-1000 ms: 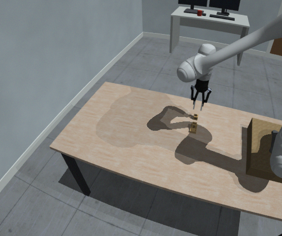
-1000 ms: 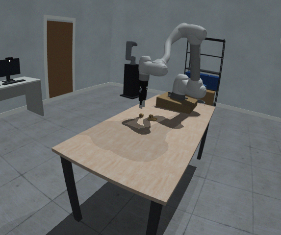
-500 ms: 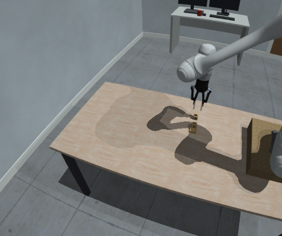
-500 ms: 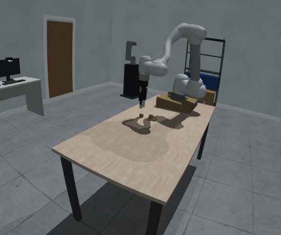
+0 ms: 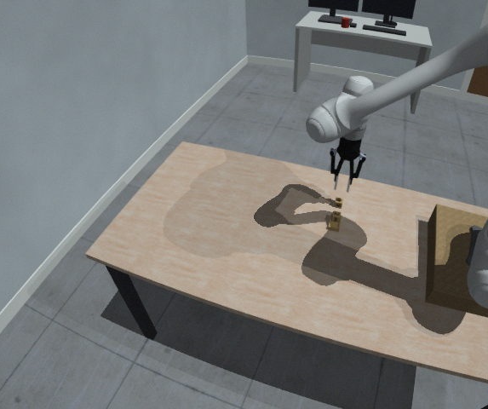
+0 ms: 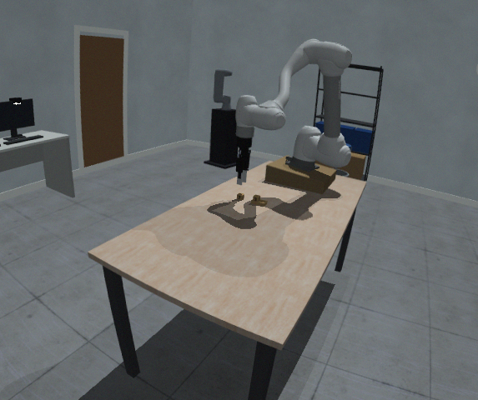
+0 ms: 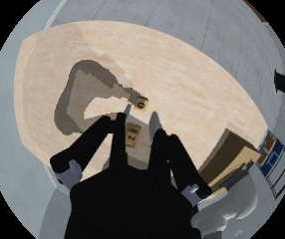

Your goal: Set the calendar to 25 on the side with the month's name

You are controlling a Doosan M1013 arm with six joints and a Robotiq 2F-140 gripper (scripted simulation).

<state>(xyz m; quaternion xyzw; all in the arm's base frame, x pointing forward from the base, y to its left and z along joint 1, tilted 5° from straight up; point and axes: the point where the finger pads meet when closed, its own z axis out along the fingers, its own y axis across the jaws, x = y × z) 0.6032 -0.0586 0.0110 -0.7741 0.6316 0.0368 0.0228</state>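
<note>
inside the tray, one cube

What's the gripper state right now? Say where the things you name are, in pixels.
Gripper (image 5: 341, 190) (image 6: 241, 182) (image 7: 140, 114): partly open, fingers apart, holding nothing, above the table (image 5: 235, 273) (image 6: 230, 297) (image 7: 182, 75).

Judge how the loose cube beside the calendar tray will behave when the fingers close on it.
The loose cube looks rigid, so it probably won't deform. Its flat sides should suit the gripper's straight fingers. Sitting squarely on the table, it seems likelier to slide than roll if nudged.
</note>
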